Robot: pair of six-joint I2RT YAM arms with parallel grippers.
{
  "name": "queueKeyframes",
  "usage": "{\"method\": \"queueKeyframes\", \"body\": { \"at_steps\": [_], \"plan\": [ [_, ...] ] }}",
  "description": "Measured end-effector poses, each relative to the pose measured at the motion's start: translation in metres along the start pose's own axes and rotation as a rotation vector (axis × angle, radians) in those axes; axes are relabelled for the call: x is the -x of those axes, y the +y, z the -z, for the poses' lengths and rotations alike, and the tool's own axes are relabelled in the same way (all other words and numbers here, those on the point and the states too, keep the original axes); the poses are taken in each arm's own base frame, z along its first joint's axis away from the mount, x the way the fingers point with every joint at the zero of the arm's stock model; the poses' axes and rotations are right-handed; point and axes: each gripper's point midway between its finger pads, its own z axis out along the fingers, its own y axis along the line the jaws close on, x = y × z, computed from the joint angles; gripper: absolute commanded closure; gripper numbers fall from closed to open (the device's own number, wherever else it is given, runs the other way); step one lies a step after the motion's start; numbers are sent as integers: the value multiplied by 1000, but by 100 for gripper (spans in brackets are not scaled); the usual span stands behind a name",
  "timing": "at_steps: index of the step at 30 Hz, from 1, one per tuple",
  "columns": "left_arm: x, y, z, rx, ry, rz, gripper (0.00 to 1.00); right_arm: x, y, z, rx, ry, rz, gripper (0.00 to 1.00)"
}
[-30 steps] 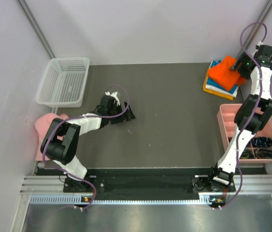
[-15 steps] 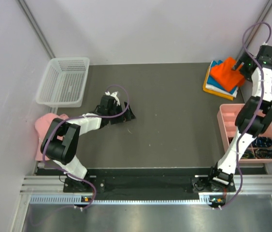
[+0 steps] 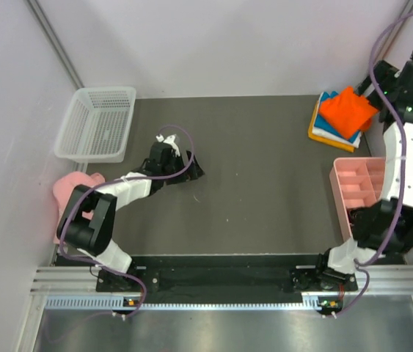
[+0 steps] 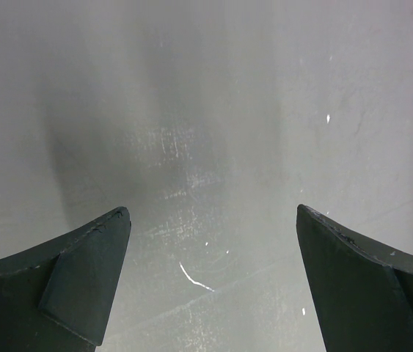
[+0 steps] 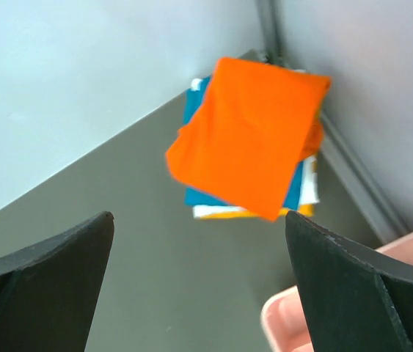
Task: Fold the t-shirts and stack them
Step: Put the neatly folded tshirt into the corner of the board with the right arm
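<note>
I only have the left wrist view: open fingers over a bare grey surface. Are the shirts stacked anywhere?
Observer: Yes. The orange t-shirt lies askew on top of the other folded t-shirts in the table's far right corner.
Operator: Is the right arm gripping that pile?
Observer: No. The right gripper is open and raised clear of it, with nothing between its fingers.
Operator: Any loose garment elsewhere?
Observer: Only a pale pink cap at the left edge, nearer than the white basket.
</note>
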Motion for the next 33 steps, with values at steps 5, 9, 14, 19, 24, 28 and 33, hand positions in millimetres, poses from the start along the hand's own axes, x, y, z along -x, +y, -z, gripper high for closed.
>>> {"method": "queueKeyframes", "body": {
  "at_steps": [5, 9, 14, 19, 24, 28, 33],
  "plan": [
    [16, -1, 12, 29, -67, -10, 1, -26, 41, 49, 99, -25, -7, 1],
    [27, 1, 26, 69, -123, -21, 1, -45, 63, 76, 160, -23, -1, 1],
    [41, 8, 53, 131, -221, -44, 1, -83, 97, 114, 260, -6, 52, 1],
    [50, 12, 81, 172, -302, -82, 1, -124, 113, 149, 334, 21, 95, 1],
    [47, 22, 100, 215, -352, -94, 1, -174, 115, 162, 334, 69, 160, 1],
    [40, 33, 107, 251, -367, -90, 1, -229, 118, 171, 333, 140, 240, 1],
    [29, 48, 113, 299, -376, -73, 1, -296, 114, 186, 325, 212, 336, 1]
  ]
}}
